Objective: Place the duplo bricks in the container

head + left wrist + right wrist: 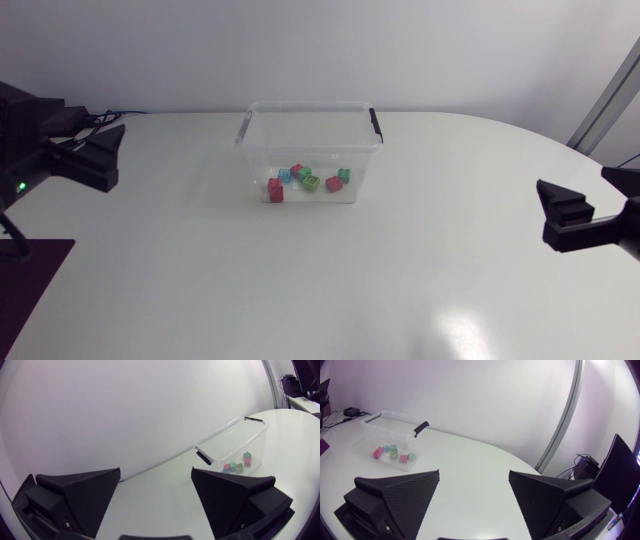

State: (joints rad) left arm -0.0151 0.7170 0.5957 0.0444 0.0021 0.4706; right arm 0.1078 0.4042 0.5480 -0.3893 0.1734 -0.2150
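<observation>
**Bricks are sitting in the box, so any further reach is carrying the risk**

The clear container (310,104) is standing at the far middle of the white table (300,290). Every one of the duplo bricks (306,180) I am able to see is lying on its floor, bunched toward the near wall. The red brick (275,190) is resting furthest left in that bunch.

The left gripper (98,158) is hanging at the far left of the table and the right gripper (565,215) at the near right. Both are well apart from the container. In its own wrist view, each is showing its fingers spread wide with nothing between them.

Judging from this, the task is looking close to done, and the main danger is coming from unneeded motion:

- An arm sweeping in low is risking a knock on the light, nearly empty box. That could slide it or tip it and spill the bricks.
- A wedge finger is also risking a catch on the black handle (376,125) at the right end, which could drag the box along.
- A brick lying behind a wall's glare or beyond either camera's reach is a possibility, and I am not able to rule it out.
</observation>
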